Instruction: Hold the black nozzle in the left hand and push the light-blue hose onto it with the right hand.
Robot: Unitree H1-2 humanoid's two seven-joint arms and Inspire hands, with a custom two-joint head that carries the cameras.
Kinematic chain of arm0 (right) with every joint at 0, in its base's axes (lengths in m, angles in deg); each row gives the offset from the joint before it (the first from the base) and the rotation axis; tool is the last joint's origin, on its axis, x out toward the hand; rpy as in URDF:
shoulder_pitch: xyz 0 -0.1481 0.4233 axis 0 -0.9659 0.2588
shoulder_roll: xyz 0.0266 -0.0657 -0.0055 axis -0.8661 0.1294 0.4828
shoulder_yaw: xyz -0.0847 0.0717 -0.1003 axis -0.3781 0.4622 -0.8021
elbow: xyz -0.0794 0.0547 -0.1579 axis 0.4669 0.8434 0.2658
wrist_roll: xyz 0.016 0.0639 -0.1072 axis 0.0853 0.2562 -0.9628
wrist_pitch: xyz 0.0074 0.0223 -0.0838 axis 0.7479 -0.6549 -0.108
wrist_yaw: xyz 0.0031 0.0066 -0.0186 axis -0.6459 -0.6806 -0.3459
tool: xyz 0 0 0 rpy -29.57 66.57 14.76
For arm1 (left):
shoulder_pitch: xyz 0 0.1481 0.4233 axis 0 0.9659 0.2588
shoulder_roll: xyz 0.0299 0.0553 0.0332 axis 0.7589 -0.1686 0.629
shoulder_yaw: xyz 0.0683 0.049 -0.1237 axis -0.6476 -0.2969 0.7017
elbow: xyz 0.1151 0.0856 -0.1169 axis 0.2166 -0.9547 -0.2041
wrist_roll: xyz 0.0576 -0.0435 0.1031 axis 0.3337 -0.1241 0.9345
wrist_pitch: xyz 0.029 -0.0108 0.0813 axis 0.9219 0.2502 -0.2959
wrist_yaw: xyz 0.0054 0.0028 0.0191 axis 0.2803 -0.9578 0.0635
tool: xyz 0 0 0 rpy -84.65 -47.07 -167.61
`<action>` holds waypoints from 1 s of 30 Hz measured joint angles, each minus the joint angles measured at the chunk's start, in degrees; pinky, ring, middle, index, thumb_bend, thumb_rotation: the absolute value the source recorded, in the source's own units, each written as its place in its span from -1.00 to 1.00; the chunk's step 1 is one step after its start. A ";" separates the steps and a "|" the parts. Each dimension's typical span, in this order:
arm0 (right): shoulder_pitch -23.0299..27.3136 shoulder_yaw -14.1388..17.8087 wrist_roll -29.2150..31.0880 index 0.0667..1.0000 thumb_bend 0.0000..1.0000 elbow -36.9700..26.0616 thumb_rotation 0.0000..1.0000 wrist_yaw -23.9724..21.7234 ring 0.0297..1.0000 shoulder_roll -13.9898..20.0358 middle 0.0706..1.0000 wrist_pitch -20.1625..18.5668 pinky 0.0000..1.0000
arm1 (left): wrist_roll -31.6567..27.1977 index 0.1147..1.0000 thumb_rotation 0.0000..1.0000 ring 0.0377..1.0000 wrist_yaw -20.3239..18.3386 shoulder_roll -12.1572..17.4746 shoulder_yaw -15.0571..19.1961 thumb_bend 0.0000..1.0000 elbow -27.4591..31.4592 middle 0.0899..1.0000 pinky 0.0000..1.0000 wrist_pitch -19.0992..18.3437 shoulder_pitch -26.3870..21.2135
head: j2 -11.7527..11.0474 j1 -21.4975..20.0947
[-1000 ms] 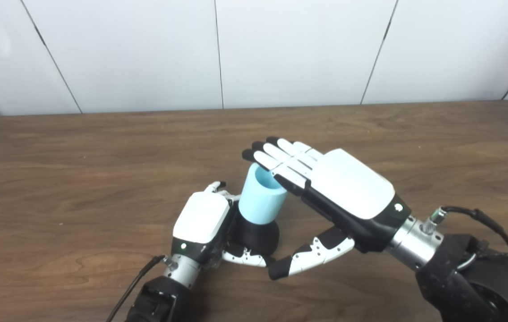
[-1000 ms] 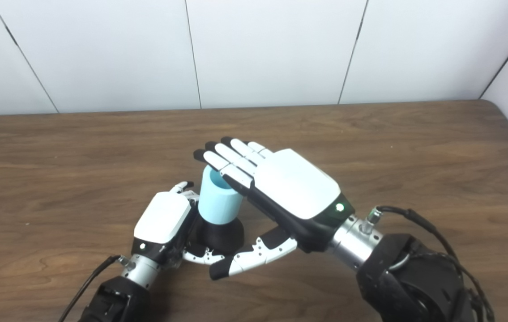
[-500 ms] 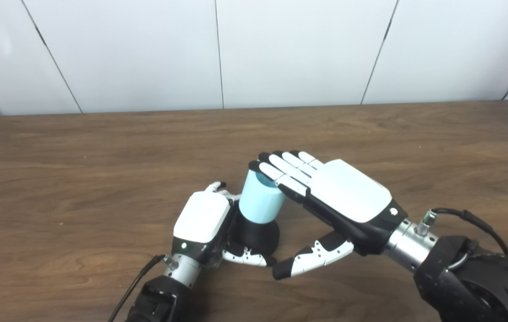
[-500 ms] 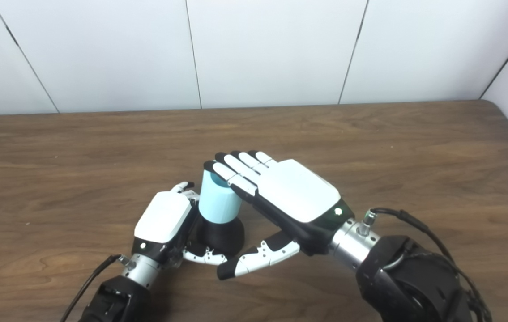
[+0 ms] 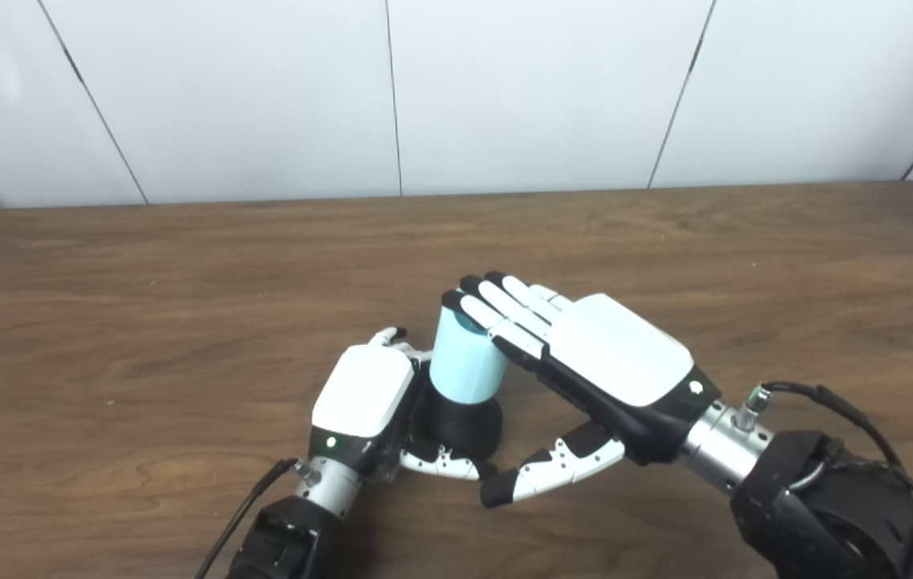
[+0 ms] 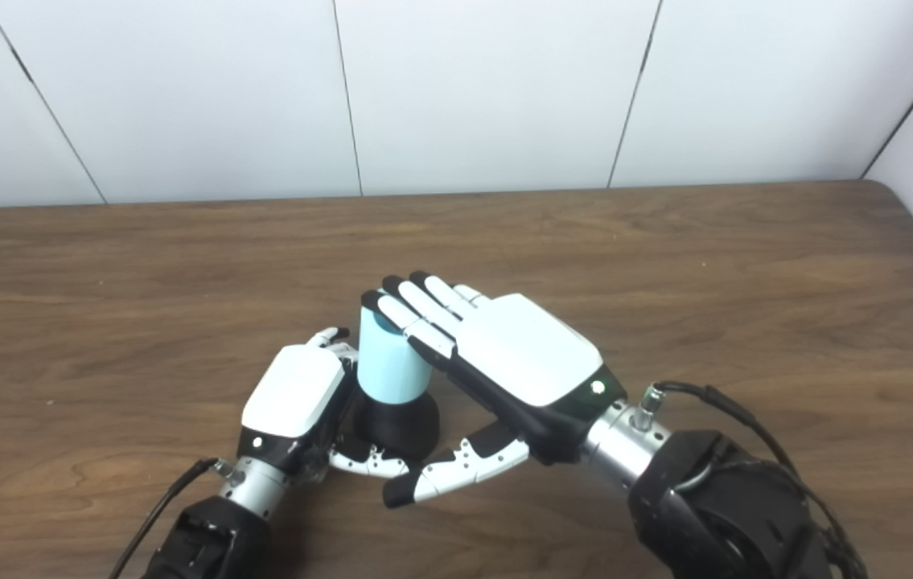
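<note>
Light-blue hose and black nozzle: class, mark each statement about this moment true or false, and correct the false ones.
1. The light-blue hose stands upright on the black nozzle. True.
2. The left hand holds nothing. False: it is wrapped around the nozzle's base.
3. The right hand has its fingers flat over the hose's top end. True.
4. The right hand's fingers are curled tightly around the hose's side. False: they are stretched out straight, thumb apart below.
5. The nozzle lies on its side on the wooden table. False: it stands upright.
</note>
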 measured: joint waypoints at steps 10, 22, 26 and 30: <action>0.88 -2.27 -0.11 0.92 0.65 0.59 0.98 -1.11 1.00 -0.88 0.98 -0.77 0.85 | 1.26 -0.19 -1.00 0.25 -1.38 -0.11 -0.14 0.05 0.67 -0.09 0.73 -1.31 -0.08 | -0.09 0.70; 1.77 -1.73 1.03 0.93 0.63 0.21 1.00 -2.49 1.00 -0.62 0.99 -2.09 0.86 | 1.45 -0.15 -1.00 0.22 -2.45 -0.14 -0.09 0.05 1.07 -0.13 0.73 -1.39 -0.28 | -0.17 0.53; 1.90 -0.87 1.37 0.96 0.59 -0.21 1.00 -3.49 1.00 -0.02 0.99 -2.86 0.88 | 1.48 -0.16 -1.00 0.23 -2.45 -0.14 -0.10 0.05 1.06 -0.13 0.74 -1.27 -0.28 | -0.09 0.44; 2.30 -0.44 2.23 0.96 0.58 -0.35 1.00 -3.95 1.00 0.77 0.99 -3.27 0.88 | 1.48 -0.16 -1.00 0.24 -2.45 -0.15 -0.10 0.05 1.06 -0.12 0.74 -1.23 -0.28 | 0.00 0.44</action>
